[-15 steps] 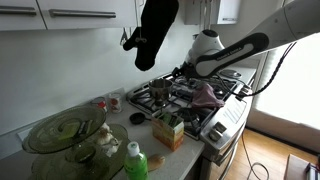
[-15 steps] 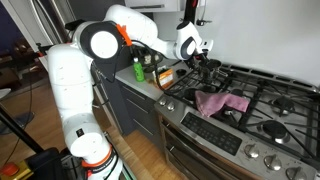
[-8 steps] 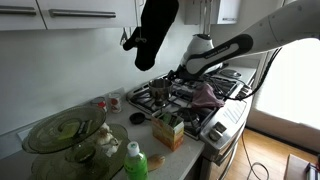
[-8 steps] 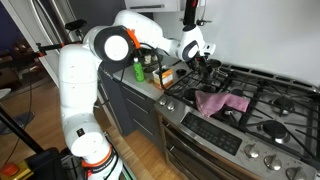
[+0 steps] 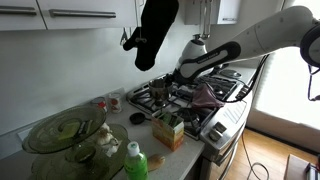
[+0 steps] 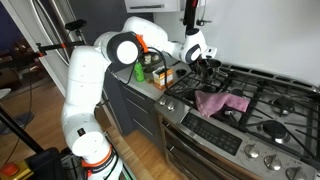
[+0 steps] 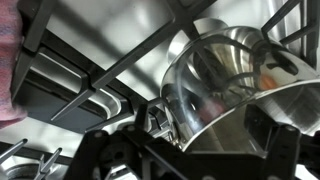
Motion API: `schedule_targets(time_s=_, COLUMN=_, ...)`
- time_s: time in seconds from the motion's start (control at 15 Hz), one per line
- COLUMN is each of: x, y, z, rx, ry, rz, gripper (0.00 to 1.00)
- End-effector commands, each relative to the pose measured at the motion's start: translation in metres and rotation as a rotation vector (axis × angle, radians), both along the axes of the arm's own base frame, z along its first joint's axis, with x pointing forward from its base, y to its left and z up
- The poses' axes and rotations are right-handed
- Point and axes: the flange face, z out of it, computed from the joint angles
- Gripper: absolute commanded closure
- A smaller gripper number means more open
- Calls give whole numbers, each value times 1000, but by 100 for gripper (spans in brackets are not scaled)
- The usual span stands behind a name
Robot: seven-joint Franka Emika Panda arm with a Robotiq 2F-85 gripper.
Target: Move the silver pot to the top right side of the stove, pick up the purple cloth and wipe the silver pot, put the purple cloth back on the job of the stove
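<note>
Stove (image 6: pixel 212 126): one silver pot (image 7: pixel 225 90), one purple cloth (image 6: pixel 220 102).

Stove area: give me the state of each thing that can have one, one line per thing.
stove: no flame visible on any burner.
silver pot: standing on the stove, no lid, not gripped.
purple cloth: crumpled on the stove, not held.
pincer: open, at the silver pot, gripping nothing.
black oven mitt: hanging, untouched.
</note>
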Motion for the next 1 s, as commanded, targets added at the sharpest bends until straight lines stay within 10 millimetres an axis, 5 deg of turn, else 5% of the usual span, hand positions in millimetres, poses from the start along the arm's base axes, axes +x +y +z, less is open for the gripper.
schedule_targets(time_s=0.0, x=11, y=0, z=-12, rx=-1, ry=23, rz=-19, gripper=29)
schedule_targets(time_s=0.6, x=10, y=-34, z=-19, rx=-29, ry=29, rz=-118, gripper=97)
schedule_targets(time_s=0.93, x=8, y=-50, z=-20, rx=-35, ry=34, rz=-183, gripper=99)
